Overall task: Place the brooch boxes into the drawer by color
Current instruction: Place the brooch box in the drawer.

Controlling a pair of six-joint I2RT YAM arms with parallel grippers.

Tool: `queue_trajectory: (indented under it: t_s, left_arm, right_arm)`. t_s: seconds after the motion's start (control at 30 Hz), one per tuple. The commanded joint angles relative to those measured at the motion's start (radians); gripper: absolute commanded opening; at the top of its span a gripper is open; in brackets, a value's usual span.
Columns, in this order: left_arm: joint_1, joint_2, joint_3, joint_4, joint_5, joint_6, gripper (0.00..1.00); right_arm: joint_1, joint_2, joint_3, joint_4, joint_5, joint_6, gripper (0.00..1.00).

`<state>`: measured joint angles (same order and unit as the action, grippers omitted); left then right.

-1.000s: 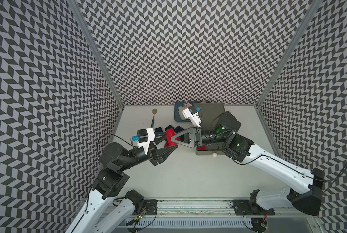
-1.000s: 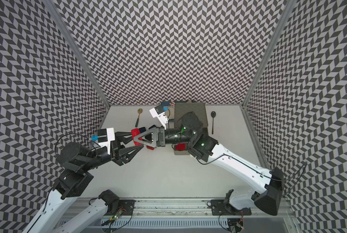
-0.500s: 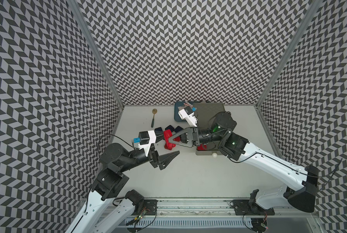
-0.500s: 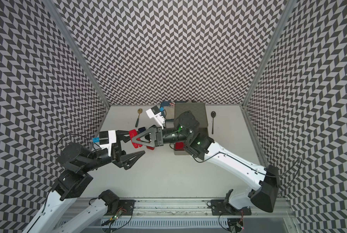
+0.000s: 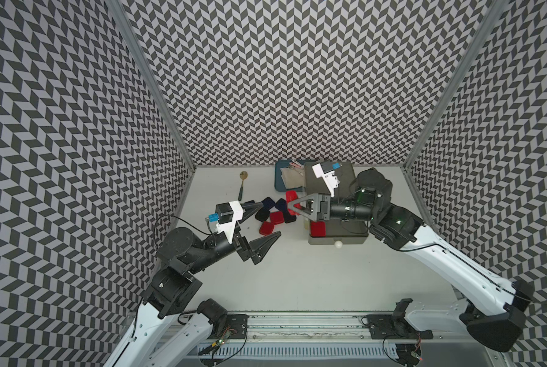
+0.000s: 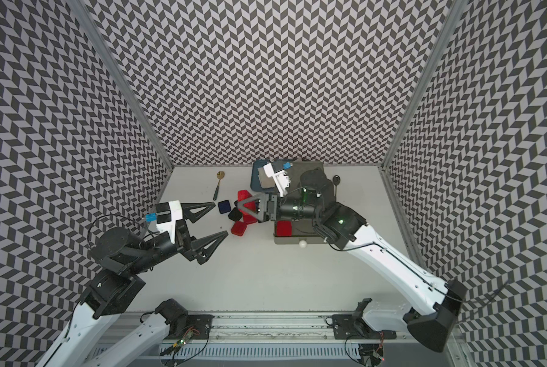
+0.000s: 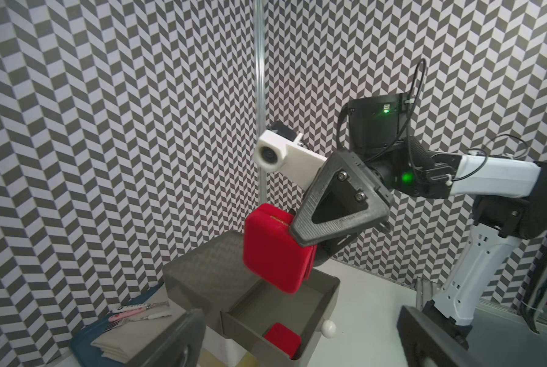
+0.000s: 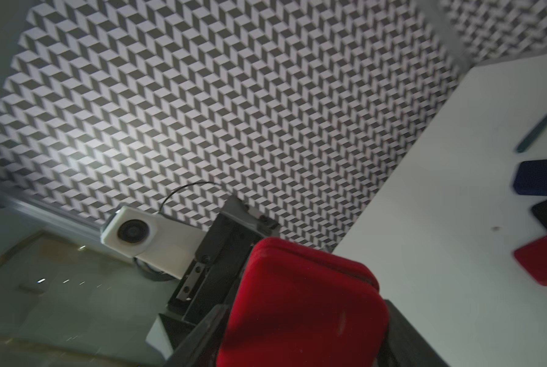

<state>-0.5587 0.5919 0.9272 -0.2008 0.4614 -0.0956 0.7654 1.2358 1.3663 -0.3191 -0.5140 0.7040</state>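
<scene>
At left centre in both top views, the left arm (image 5: 199, 248) is hovering over the desk (image 5: 297, 286), its jaws standing spread wide and gripping nothing. Just right of them, the loose boxes (image 5: 277, 217), red, black and navy, are lying in a pile on the desk, not yet sorted.

Right of the pile, the right jaws are holding a red box (image 7: 275, 251) squarely between both fingers. In the left wrist view it is hanging tilted at centre frame, in front of the chest (image 7: 202, 267) and above the open grey drawer (image 7: 321, 314). In both top views the jaw tips are standing left of the drawer's edge, over the pile and not over the drawer. A second red box (image 5: 317, 228) is lying inside the drawer.

The hold is looking sound. A quick swing rightwards could be letting the box pivot or slip, dropping it onto the pile. Letting go early could be landing it on the drawer wall or propped on the second red box, jamming the drawer open. The right arm (image 5: 440, 254) is reaching across the chest, so a low pass might be shoving it. The left jaws, if lowered onto the pile, could be scattering boxes.
</scene>
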Motion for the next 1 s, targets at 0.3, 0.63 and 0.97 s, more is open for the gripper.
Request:
queue_trajectory:
  t_s: [0.3,0.63,0.97]
  left_arm:
    - [-0.004,0.029,-0.034,0.011,-0.107,-0.039,1.0]
    - [-0.004,0.028,-0.037,-0.027,-0.105,-0.016,1.0]
    - [-0.004,0.038,-0.071,-0.005,-0.092,-0.012,1.0]
  right_arm:
    - [-0.079,-0.105,-0.151,-0.491,0.578,-0.348,0.73]
    - [-0.144,-0.027,-0.145,-0.489,0.6,-0.39,0.73]
    - [-0.146,0.028,-0.165,-0.485,0.583,-0.393,0.74]
